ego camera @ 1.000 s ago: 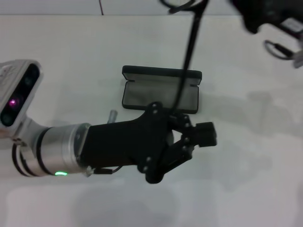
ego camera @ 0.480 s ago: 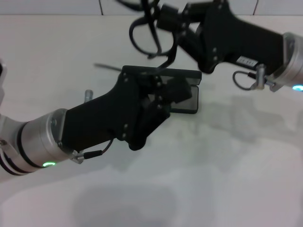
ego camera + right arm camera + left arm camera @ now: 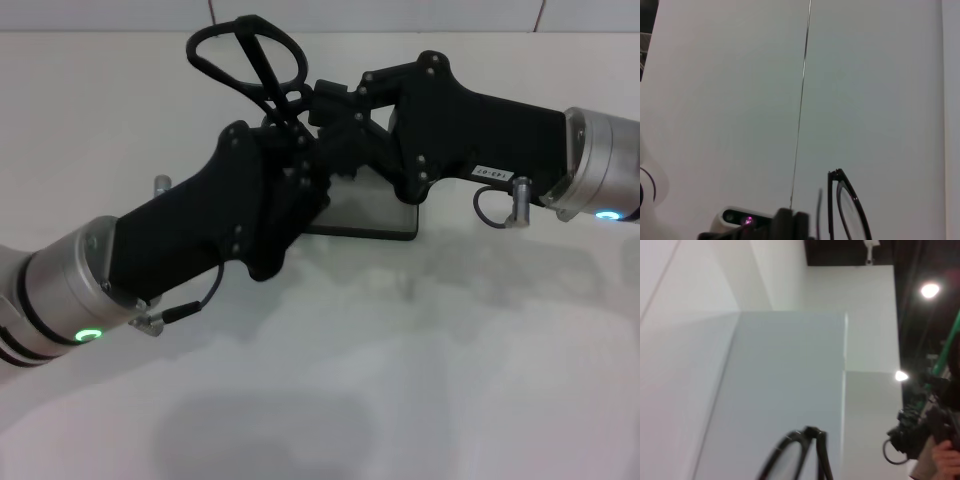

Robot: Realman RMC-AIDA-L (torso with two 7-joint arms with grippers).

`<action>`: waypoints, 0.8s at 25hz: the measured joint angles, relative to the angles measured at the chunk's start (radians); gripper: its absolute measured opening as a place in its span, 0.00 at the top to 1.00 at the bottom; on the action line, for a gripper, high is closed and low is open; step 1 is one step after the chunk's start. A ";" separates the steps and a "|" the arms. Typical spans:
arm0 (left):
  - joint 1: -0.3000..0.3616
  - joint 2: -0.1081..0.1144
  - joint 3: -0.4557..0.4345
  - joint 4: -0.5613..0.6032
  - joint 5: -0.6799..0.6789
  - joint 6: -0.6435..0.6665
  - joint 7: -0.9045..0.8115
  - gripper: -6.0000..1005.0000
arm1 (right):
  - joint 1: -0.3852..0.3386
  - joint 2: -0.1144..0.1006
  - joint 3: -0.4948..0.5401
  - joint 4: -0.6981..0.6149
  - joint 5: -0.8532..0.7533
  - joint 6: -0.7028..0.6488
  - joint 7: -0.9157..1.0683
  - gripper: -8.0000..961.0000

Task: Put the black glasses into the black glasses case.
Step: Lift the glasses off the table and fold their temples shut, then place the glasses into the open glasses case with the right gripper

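The black glasses (image 3: 240, 55) are held up in the air above the far side of the table, over the rear left of the case. My right gripper (image 3: 318, 100) reaches in from the right and is shut on them near the nose bridge. My left gripper (image 3: 293, 145) reaches in from the lower left and sits right below the glasses, touching or nearly touching the right gripper. The black glasses case (image 3: 372, 218) lies open on the table beneath both arms, with only part of its grey lining showing. The glasses also show in the left wrist view (image 3: 790, 451) and the right wrist view (image 3: 850, 200).
The white table (image 3: 420, 360) stretches around the case. Both forearms cross over the case and hide its lid. A person with a camera (image 3: 935, 440) stands far off in the left wrist view.
The right gripper has come down and left with the glasses, now tilted up to the left. The left gripper has risen from beside the case to meet it.
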 joint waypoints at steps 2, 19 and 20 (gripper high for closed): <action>0.004 0.001 -0.001 -0.001 -0.016 -0.005 -0.009 0.95 | 0.000 0.000 -0.002 0.000 -0.003 0.000 0.000 0.95; 0.200 0.075 0.003 0.134 -0.009 0.005 -0.100 0.95 | -0.087 -0.017 0.006 -0.138 -0.127 0.159 0.026 0.95; 0.229 0.083 0.001 0.160 -0.019 0.006 -0.109 0.95 | -0.099 -0.018 0.006 -0.169 -0.152 0.181 0.039 0.95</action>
